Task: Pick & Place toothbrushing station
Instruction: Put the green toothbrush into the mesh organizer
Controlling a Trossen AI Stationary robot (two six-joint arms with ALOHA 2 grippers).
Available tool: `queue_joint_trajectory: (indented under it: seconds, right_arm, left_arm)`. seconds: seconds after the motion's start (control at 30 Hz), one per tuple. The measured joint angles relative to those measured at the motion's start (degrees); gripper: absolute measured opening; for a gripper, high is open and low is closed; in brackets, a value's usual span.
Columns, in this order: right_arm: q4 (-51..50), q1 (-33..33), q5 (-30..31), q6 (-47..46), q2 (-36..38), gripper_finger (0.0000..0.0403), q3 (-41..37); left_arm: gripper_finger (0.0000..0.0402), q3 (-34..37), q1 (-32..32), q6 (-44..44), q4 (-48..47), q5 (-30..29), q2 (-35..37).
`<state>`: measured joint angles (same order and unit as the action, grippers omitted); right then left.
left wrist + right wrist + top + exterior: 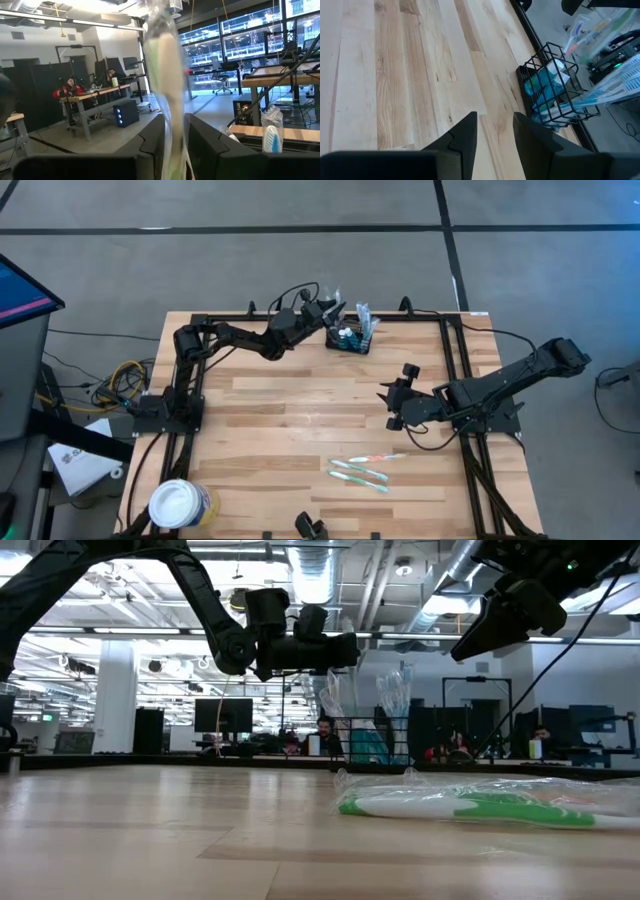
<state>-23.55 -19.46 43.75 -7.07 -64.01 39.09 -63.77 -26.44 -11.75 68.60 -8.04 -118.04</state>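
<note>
Partly done: wire caddy (350, 337) at the far tabletop (300, 420) edge already holds wrapped brushes. Left tool (326, 311) just beside it pinches a wrapped toothbrush (167, 95). Three wrapped toothbrushes (362, 469) left on tabletop. Right tool (394, 405) idle mid-table, fingers spread

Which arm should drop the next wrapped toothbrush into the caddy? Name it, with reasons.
Left. The left gripper is shut on a wrapped toothbrush beside the caddy; the right gripper hangs empty mid-table.
</note>
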Motion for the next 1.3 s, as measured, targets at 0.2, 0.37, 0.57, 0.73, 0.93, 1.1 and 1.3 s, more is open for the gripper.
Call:
queue_joint_trajectory:
  seconds: [0.2,0.37,0.57,0.73,0.93,1.1,1.3]
  right_arm:
    - [-0.1,0.0,-0.2,0.0,0.0,0.0116,0.0]
    - [-0.6,0.0,-0.2,0.0,0.0,0.0116,0.0]
    - [-1.1,0.0,-0.2,-0.3,0.0,0.0116,0.0]
    - [-1.3,0.0,-0.2,-0.4,0.0,0.0117,0.0]
    - [-1.3,0.0,-0.2,-0.5,0.0,0.0117,0.0]
    - [-1.3,0.0,-0.2,-0.5,0.0,0.0117,0.0]
    - [-1.2,0.0,-0.2,-0.5,0.0,0.0116,0.0]
  left_arm:
    - [0.0065,0.0,0.0,0.0,0.0,0.0,0.0]
    - [0.0059,0.0,0.2,0.0,-0.1,0.0,0.1]
    - [0.0044,0.2,0.3,0.0,-2.6,0.0,2.3]
    - [0.0026,0.2,0.6,0.0,-10.8,0.0,6.5]
    - [0.0017,0.4,0.9,3.1,-14.5,0.0,8.8]
    - [0.0027,2.0,0.9,3.3,-14.6,0.0,8.8]
    - [0.0026,3.1,0.9,5.2,-14.5,0.0,8.8]
